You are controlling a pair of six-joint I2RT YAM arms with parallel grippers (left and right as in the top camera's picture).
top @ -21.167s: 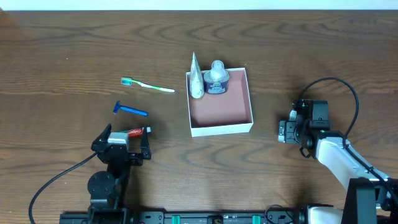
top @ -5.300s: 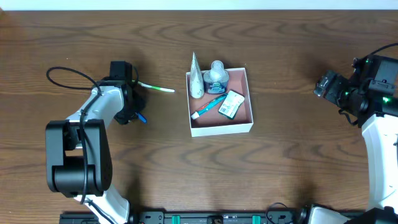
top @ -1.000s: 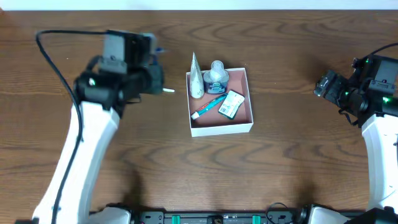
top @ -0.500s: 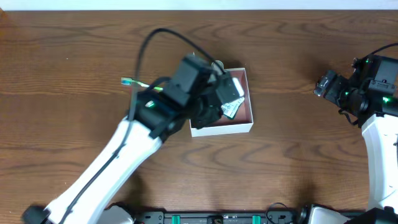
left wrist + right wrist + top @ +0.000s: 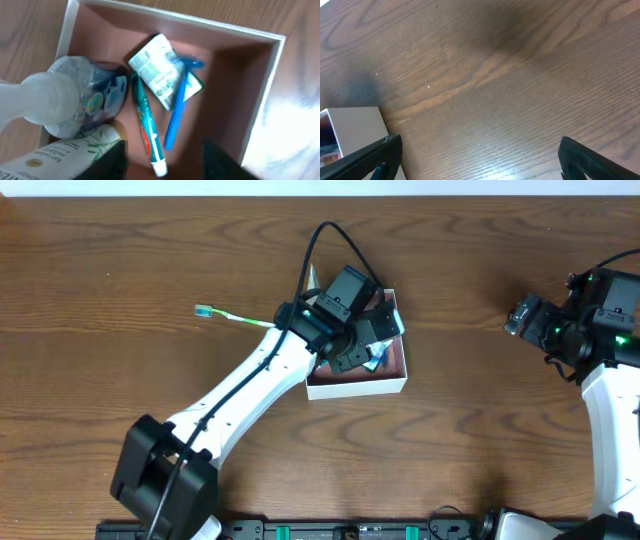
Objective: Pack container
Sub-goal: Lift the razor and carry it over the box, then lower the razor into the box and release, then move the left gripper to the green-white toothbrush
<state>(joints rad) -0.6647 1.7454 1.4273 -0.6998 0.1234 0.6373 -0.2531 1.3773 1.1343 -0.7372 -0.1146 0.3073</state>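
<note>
The container (image 5: 355, 387) is a white-walled box with a pinkish-brown inside, at the table's middle. My left gripper (image 5: 374, 343) hovers over it, open and empty. In the left wrist view the container (image 5: 270, 100) holds a blue razor (image 5: 177, 112) lying across a green-white packet (image 5: 157, 75), a toothpaste tube (image 5: 145, 125), a pump bottle (image 5: 75, 97) and a white tube (image 5: 60, 155). My left gripper (image 5: 167, 162) shows its jaws spread at the bottom edge. My right gripper (image 5: 512, 315) is open and empty at the far right, also in its wrist view (image 5: 490, 160).
A green toothbrush (image 5: 235, 317) lies on the table left of the container, partly under my left arm. The container's white corner (image 5: 352, 130) shows at the left of the right wrist view.
My left arm swung from the table's left to over the container with the blue razor. The razor now lies inside the box and the jaws are open. The right arm has risen and shifted a little.
</note>
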